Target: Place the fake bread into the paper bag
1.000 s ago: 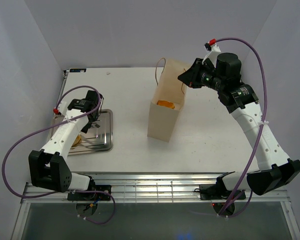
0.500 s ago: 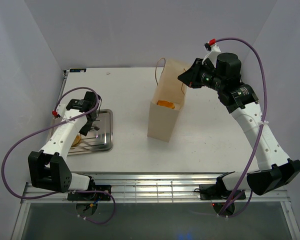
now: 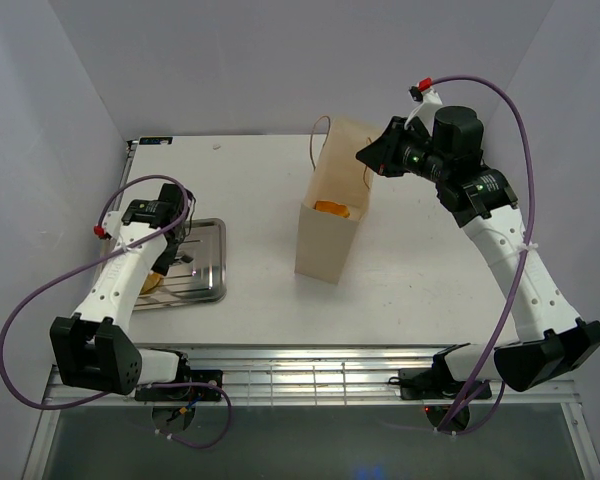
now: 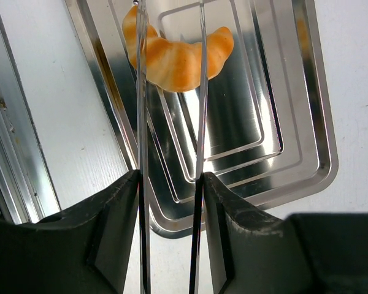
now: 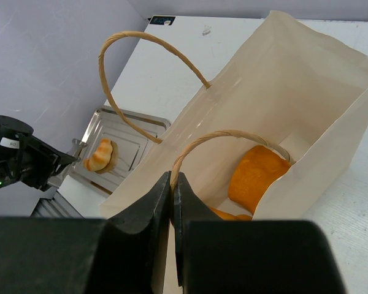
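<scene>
One croissant (image 4: 178, 58) lies on the steel tray (image 4: 282, 122) under the tweezers (image 4: 200, 92), which the left claw (image 4: 170, 184) squeezes. The right claw (image 5: 172, 184) is closed on the paper bag (image 5: 282, 79) handle.

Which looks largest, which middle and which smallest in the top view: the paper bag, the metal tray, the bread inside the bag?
1. paper bag, though its top is nearer the camera
2. metal tray, partly covered
3. bread inside the bag
</scene>
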`<state>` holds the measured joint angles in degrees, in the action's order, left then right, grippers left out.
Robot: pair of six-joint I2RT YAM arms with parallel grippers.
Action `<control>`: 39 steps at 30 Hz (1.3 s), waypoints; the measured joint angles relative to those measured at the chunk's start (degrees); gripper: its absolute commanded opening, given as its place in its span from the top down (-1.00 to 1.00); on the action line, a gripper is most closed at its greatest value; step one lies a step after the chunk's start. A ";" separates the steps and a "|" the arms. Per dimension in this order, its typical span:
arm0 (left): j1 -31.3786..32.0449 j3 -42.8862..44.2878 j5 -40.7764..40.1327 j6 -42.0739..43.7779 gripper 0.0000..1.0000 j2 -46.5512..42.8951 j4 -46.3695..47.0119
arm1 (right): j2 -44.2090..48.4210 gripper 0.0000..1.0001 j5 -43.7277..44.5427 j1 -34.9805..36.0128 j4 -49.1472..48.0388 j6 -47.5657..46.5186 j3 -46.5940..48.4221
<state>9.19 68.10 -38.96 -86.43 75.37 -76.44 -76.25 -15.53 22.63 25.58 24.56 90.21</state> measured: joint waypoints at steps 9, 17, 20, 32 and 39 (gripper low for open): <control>-1.40 -0.02 0.17 0.15 -0.14 -1.25 -0.31 | 0.57 0.83 0.00 0.00 0.00 -0.57 -0.15; -3.08 -0.02 1.25 0.74 -0.15 -1.86 -0.31 | 0.57 0.83 -0.02 0.00 -0.02 -0.76 -0.92; -3.56 -0.02 1.92 0.87 -0.15 -2.01 -0.31 | 0.59 0.83 -0.02 0.00 -0.02 -0.76 -0.92; -4.31 -0.37 2.38 1.11 -0.14 -4.09 -0.33 | 0.68 0.83 -0.04 0.00 -0.04 -0.76 -0.92; -4.57 -2.23 2.67 1.31 -0.12 -5.07 -0.42 | 0.68 0.81 -0.07 0.00 -0.04 -0.72 -0.92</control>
<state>4.62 65.87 -36.29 -85.12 70.30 -76.86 -75.57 -15.59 22.63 25.54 23.83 89.30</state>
